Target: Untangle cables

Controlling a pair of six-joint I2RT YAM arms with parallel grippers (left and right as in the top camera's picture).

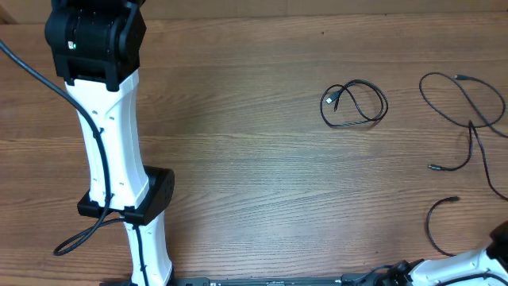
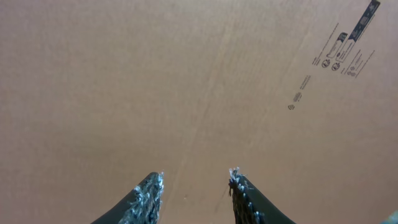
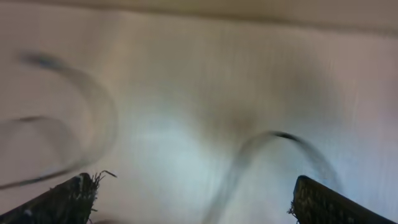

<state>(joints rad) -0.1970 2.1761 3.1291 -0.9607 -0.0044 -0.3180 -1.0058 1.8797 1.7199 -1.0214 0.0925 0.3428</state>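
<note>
**A:** Where do the cables lie?

**B:** On the brown wooden table [image 1: 254, 159]. A small coiled thin black cable [image 1: 355, 104] sits alone, right of centre. Well apart from it, by the right edge, a larger loose thin black cable [image 1: 471, 127] sprawls in open loops that cross one another. Below that, a curved black cable piece [image 1: 429, 222] ends in a small plug.

**A:** And the left tool [image 2: 196, 180]?

**B:** Its fingers stand partly apart with nothing between them. It faces a plain brown cardboard surface [image 2: 155, 81] with small black print in one corner.

**A:** The right tool [image 3: 196, 186]?

**B:** Spread wide, one finger at each edge of the wrist view, gripping nothing. Blurred black strands [image 3: 273, 135] curve over the table beneath it. I cannot tell which cable they belong to.
</note>
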